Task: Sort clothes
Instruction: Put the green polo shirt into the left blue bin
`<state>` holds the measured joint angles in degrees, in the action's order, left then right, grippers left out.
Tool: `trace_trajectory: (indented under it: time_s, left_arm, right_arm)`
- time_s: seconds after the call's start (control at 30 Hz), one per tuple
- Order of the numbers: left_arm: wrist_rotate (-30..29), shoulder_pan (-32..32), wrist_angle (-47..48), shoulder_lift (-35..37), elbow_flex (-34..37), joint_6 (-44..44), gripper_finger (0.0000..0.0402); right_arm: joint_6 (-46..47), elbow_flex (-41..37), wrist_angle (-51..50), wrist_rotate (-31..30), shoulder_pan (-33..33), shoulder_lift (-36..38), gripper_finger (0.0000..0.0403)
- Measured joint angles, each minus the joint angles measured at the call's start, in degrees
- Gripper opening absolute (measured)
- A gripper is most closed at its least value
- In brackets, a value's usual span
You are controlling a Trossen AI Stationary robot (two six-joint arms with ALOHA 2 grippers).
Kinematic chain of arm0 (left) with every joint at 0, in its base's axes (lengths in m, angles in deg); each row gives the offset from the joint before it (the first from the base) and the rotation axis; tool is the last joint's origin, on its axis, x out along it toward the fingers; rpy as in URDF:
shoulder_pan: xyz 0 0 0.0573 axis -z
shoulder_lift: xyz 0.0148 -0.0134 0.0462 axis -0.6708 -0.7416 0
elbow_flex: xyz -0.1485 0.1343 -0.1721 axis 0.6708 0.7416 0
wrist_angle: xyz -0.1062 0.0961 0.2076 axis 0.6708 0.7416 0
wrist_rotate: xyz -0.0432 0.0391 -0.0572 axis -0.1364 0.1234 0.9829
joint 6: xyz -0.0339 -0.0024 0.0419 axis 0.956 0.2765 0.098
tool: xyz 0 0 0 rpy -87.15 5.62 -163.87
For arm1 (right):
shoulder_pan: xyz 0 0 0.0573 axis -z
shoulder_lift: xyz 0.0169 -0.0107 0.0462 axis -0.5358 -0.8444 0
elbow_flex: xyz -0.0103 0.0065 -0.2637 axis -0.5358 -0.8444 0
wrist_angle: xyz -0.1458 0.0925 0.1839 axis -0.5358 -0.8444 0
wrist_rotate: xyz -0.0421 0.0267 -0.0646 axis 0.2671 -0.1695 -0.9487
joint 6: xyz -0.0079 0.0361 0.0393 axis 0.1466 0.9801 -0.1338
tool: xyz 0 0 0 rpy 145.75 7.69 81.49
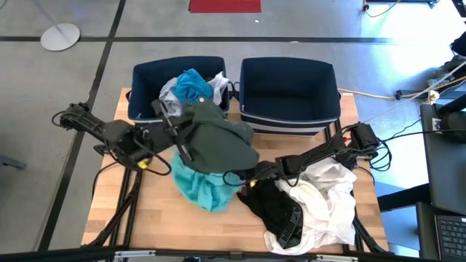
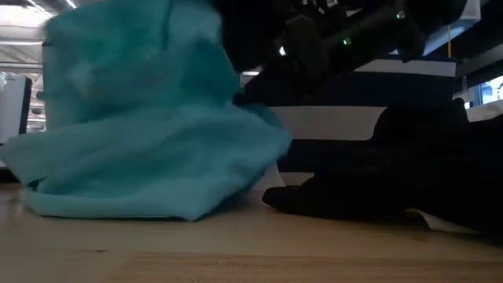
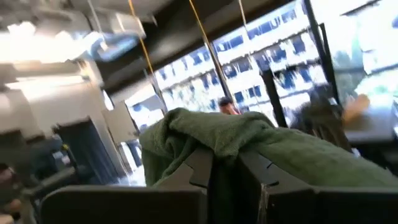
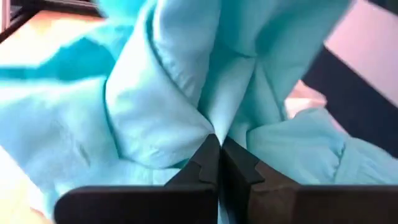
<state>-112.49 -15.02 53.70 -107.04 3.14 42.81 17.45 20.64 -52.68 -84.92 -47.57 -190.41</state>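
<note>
left hand [image 3: 233,177] clamped on dark green garment [image 1: 222,138] – lifted beside left bin [image 1: 145,76] for drop | right hand [image 4: 219,149] pinching teal garment [image 4: 174,93] – pulling it off surface [image 1: 145,211]

Dark green garment [image 3: 249,143] draped over the left pincer [image 3: 225,171].

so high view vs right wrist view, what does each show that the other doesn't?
High view only: both navy bins, the left bin holding bright blue and pale garments, the right bin without any; the dark green garment held up by the left gripper; the black garment and the white garment on the table.

Right wrist view only: the right gripper with its fingers pinched shut on a fold of cloth.

Both: the teal garment, lying mid-table partly beneath the green one.
</note>
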Motion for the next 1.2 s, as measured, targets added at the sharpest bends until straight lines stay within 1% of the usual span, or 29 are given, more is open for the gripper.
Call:
trace_trajectory:
  time_s: [0.13,0.23,0.43,0.53,0.63,0.8,0.93,1.0,1.07,1.13,1.2]
  left_arm:
    - [0.12,-0.07,-9.83,0.0,-0.04,-11.4,0.0029]
    - [0.1,-0.76,-17.16,0.0,-0.04,-20.23,0.0029]
    - [0.06,-4.58,-29.98,0.02,-0.04,-37.25,0.0029]
    - [-0.53,-8.24,-33.14,0.21,-0.04,-42.58,0.0029]
    - [-2.05,-12.77,-33.11,0.67,-0.04,-44.58,0.0029]
    - [-5.61,-21.62,-32.94,1.14,-0.04,-44.65,0.0029]
    - [-11.03,-28.59,-31.35,1.16,-0.04,-43.52,0.0029]
    - [-13.16,-31.98,-25.79,1.34,-0.04,-39.88,0.0029]
    - [-14.32,-35.15,-18.08,1.42,-0.01,-34.93,0.0029]
    - [-14.56,-38.23,-9.45,1.42,-0.01,-28.15,0.0029]
    - [-14.29,-41.22,0.2,1.42,-0.01,-18.71,0.0029]
  right_arm:
    - [0.21,0.0,-0.12,0.08,-1.06,-1.4,0.0004]
    - [1.38,0.0,-0.39,0.13,-1.47,-2.09,0.0008]
    - [4.22,0.0,-0.45,6.07,-1.73,-2.38,0.0009]
    - [4.36,0.02,-0.11,7.55,-1.73,-2.97,0.0009]
    - [5.68,0.07,1.28,7.55,-1.72,-3.81,0.0012]
    - [6.05,0.03,0.97,6.64,-1.69,-5.06,0.0016]
    - [6.08,0.02,1.02,6.56,-1.69,-5.03,0.0016]
    - [6.08,0.02,1.39,6.56,-1.69,-5.03,0.0016]
    - [6.14,0.02,1.41,6.56,-1.69,-5.03,0.0016]
    - [6.17,0.02,1.21,6.56,-1.69,-5.03,0.0016]
    - [6.17,0.02,1.25,6.56,-1.69,-5.03,0.0016]
